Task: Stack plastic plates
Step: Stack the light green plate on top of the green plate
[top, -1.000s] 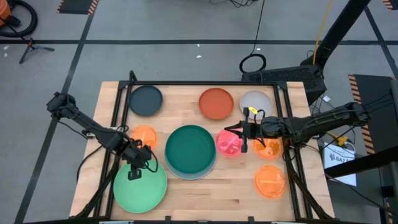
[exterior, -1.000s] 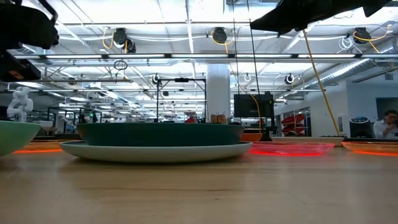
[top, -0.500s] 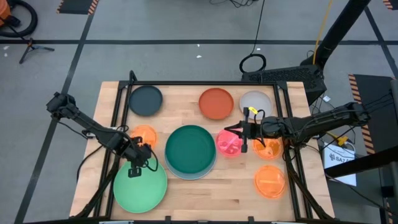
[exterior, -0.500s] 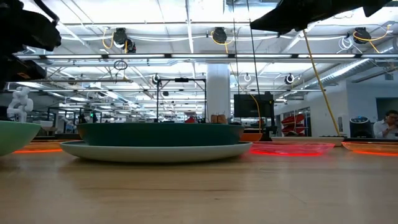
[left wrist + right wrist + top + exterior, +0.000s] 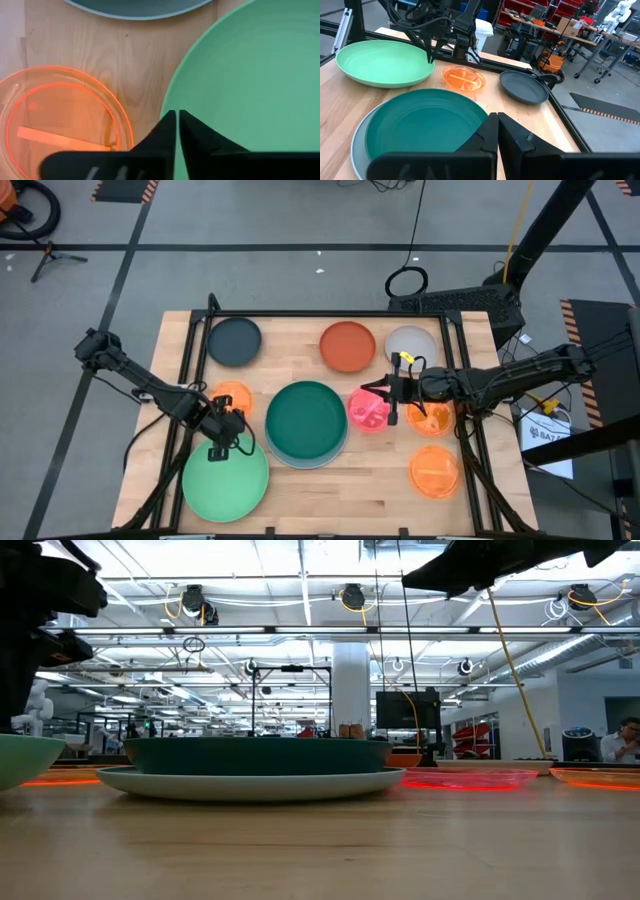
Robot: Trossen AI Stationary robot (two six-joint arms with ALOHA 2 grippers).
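The large light green plate (image 5: 225, 480) lies flat near the table's near-left corner. My left gripper (image 5: 216, 452) is shut, its fingertips pointing down over that plate's far rim (image 5: 167, 100). A dark teal plate (image 5: 305, 418) sits in a pale blue one (image 5: 250, 783) at the table's middle. The small pink plate (image 5: 368, 410) lies just to its right. My right gripper (image 5: 390, 395) is shut and hangs well above the pink plate, touching nothing. A small translucent orange plate (image 5: 60, 120) lies beside the green plate. My left gripper comes from above with shut fingertips (image 5: 170, 122) over the green plate's far rim (image 5: 427, 50). Whether the tips touch the rim I cannot tell. The plate lies flat on the table.
A dark grey plate (image 5: 234, 340), a red-orange plate (image 5: 347, 345) and a whitish plate (image 5: 411, 345) lie along the far edge. Two more orange plates (image 5: 432, 418) (image 5: 433, 470) lie on the right. A dark frame rail (image 5: 330, 314) borders the table.
My left gripper has moved level a little toward the green plate's far rim, still shut. The plates and my right gripper have kept still.
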